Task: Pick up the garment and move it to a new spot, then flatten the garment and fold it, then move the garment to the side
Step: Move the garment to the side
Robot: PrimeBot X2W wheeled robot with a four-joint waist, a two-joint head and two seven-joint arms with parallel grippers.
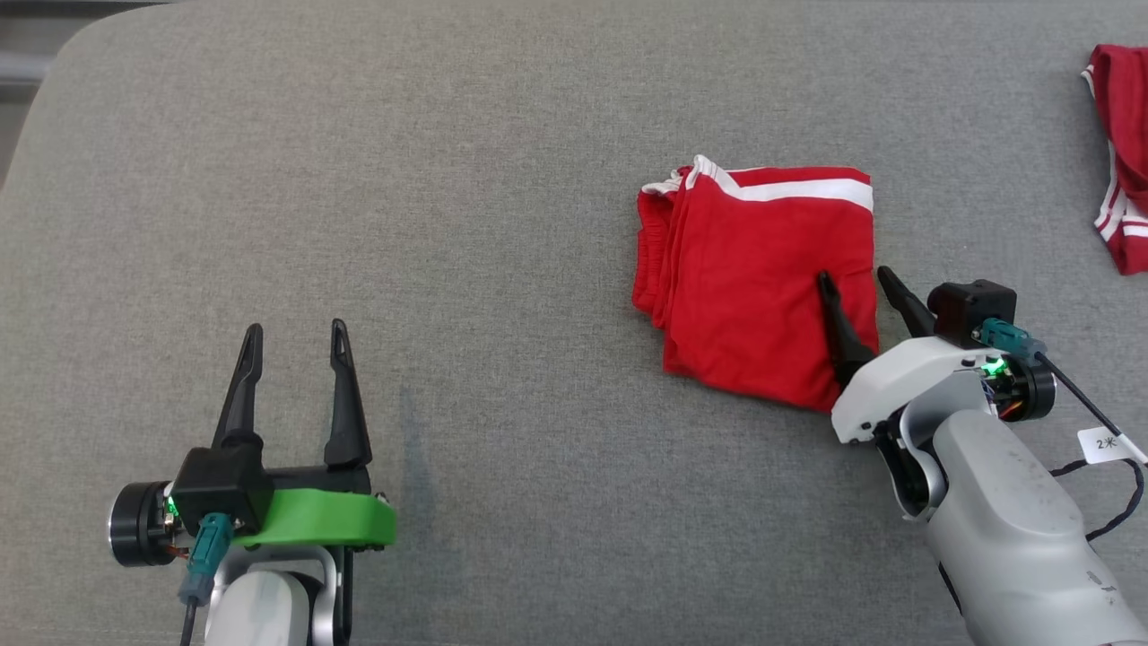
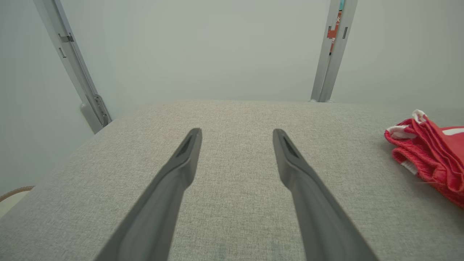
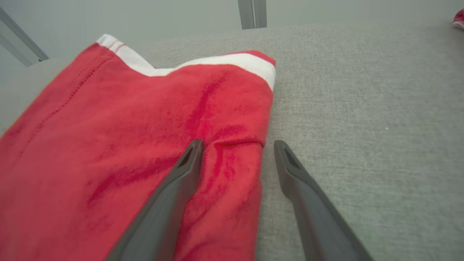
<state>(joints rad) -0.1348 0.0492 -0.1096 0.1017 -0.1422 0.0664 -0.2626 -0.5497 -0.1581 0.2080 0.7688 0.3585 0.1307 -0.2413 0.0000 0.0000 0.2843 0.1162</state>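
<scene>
**Left tool** (image 1: 296,326), well to the left of the garment (image 1: 753,269), is standing with fingers apart and gripping nothing. It is probably waiting out of the way while the other arm is working.

**Garment**, red with a white band, is lying folded on the grey surface (image 1: 448,179). The fold looks finished, so the move aside is likely what is remaining. Its long axis is running near-to-far, leaning slightly. The banded end is pointing away from the robot, and bunched layers are showing along its left edge.

**Right tool** (image 1: 852,274) is straddling the garment's near right edge with fingers apart. One finger is over the cloth and the other over bare surface just beside it, seemingly lining up a pinch there.

**Second red cloth** (image 1: 1121,144) is lying well to the right of the garment.
</scene>
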